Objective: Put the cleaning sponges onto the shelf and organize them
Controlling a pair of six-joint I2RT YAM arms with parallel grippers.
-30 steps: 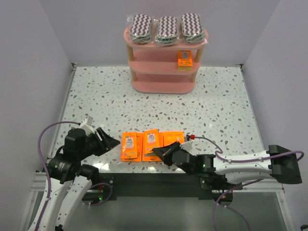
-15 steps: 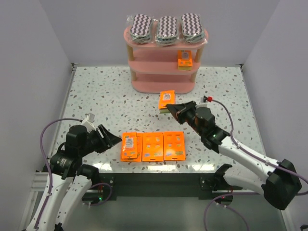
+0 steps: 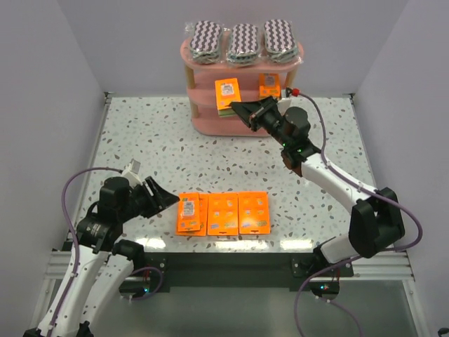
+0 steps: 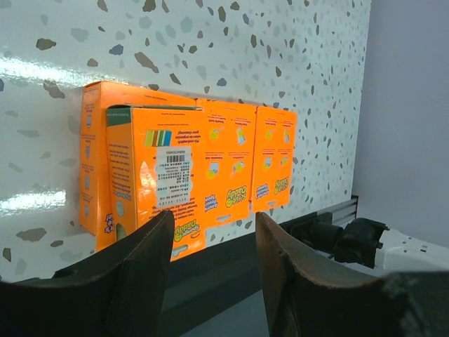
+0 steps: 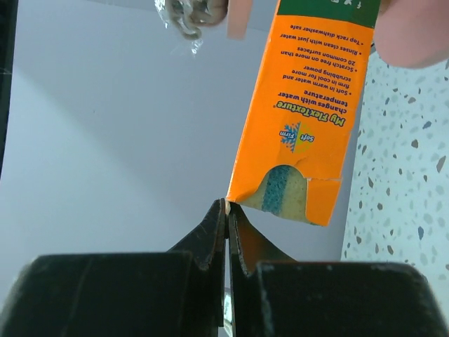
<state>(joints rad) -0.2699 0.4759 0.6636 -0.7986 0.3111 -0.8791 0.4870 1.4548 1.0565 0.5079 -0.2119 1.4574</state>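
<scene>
Enclosing a speckled white table [image 3: 140, 140], plain lilac walls [image 3: 42, 84], shelf [image 3: 235, 128] at back

A white, dark-speckled, terrazzo-patterned tabletop [image 3: 140, 140] is enclosed left, back and right by plain pale lavender-grey walls [image 3: 42, 84]. Bright glare [image 3: 161, 242] streaks its near edge.

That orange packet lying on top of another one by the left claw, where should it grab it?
Grab the top orange packet by its two long sides, coming in from above. It lies flat but rests on a second packet, so those sides probably sit a little off the table, leaving room for one finger against each.
</scene>
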